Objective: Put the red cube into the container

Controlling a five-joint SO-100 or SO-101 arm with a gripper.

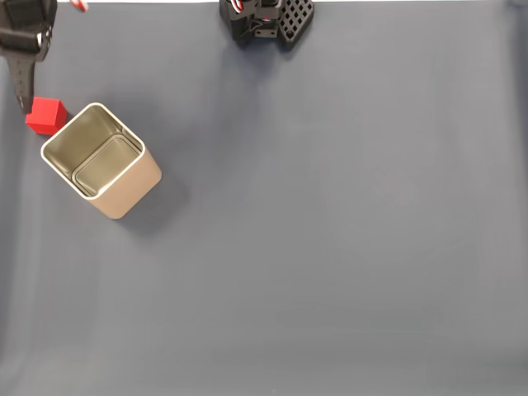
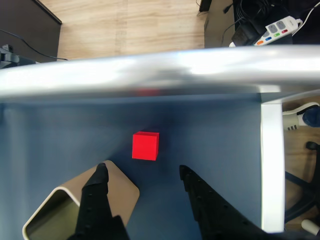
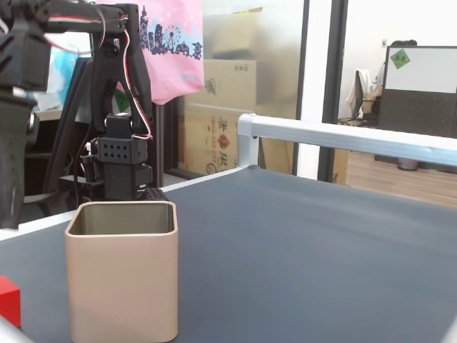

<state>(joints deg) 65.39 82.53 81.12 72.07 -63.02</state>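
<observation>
Red cube [image 2: 145,146]: sitting on the dark blue table [image 1: 330,247], free of any grip; in a fixed view from above [image 1: 45,115] it is lying just off the container's 10 o'clock corner, near the table's left edge.
Container [image 1: 124,194]: standing upright and open-topped, its shiny inside showing; in the wrist view [image 2: 122,192] its beige corner is lying at 7 o'clock from the cube, close to the cube but not touching it.
Tool [image 2: 142,174]: spreading wide, with nothing between its two black fingers; in the wrist view the cube is sitting just past the fingertips at 12 o'clock, in line with the gap.
Left finger [image 2: 97,200]: overlapping the container's corner in the wrist view; whether it is touching, I cannot tell.
Arm base [image 1: 268,21]: sitting at the table's far edge, at 12 o'clock in the fixed view from above.
Metal rail [image 2: 150,72]: running across the wrist view beyond the cube.
</observation>
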